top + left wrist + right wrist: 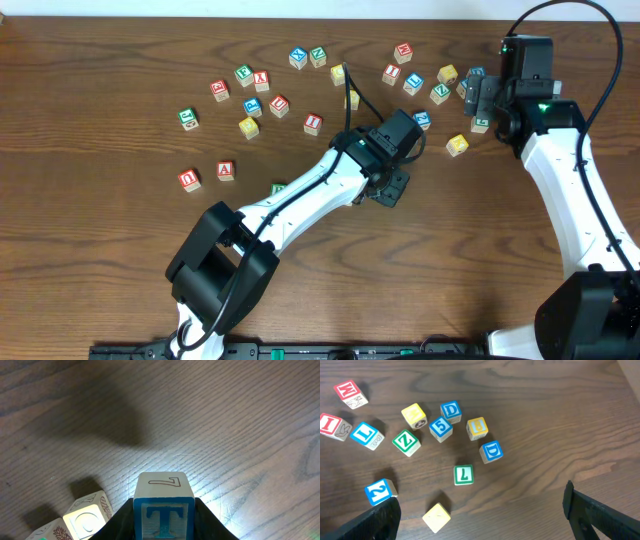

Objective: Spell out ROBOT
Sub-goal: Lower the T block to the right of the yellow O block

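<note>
Left tool (164, 527) grips T cube (163, 510); cube bottom cut off by frame.

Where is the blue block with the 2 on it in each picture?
Overhead: the blue 2 block sits a little right of the middle.
Left wrist: not in it.
Right wrist: the blue 2 block is at the lower left.
Shared landmark: the green 7 block, to its right in both.

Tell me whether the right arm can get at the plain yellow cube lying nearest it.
Probably yes. The right gripper is open and hangs close by the yellow cube, which stands clear on all sides with nothing over it.
</note>
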`<state>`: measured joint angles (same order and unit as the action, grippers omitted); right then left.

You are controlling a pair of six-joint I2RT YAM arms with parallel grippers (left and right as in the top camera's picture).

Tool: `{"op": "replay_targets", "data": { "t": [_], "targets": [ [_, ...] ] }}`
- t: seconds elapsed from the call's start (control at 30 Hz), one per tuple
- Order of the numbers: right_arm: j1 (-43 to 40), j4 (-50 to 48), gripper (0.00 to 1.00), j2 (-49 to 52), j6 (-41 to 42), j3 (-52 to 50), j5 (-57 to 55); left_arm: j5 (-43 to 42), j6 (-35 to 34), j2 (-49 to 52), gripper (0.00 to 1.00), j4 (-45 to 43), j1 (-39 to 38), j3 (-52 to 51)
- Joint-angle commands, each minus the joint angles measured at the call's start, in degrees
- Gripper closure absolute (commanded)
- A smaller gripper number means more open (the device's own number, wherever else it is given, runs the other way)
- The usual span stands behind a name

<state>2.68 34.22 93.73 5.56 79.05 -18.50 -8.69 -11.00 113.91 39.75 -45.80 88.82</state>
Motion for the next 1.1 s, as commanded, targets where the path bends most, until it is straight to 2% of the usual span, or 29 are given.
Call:
{"op": "replay_targets", "data": {
  "t": [0.0,0.8,1.07],
  "targets": [
    [-0.5,-0.2,0.01,-0.1,-0.5,0.5,-0.9,0.3,-0.9,-0.1,0.92,-0.6,0.2,-1.4],
    [-0.5,-0.1,0.01,-0.1,-0.5,0.5,-0.9,0.8,-1.0,-0.1,0.92,-6.2,0.2,-5.0],
    [-0.5,-0.1,0.01,-0.1,-0.5,0.5,-0.9,1.8,-4.0,-0.1,0.92,-8.0,0.2,-8.3]
  ]
}}
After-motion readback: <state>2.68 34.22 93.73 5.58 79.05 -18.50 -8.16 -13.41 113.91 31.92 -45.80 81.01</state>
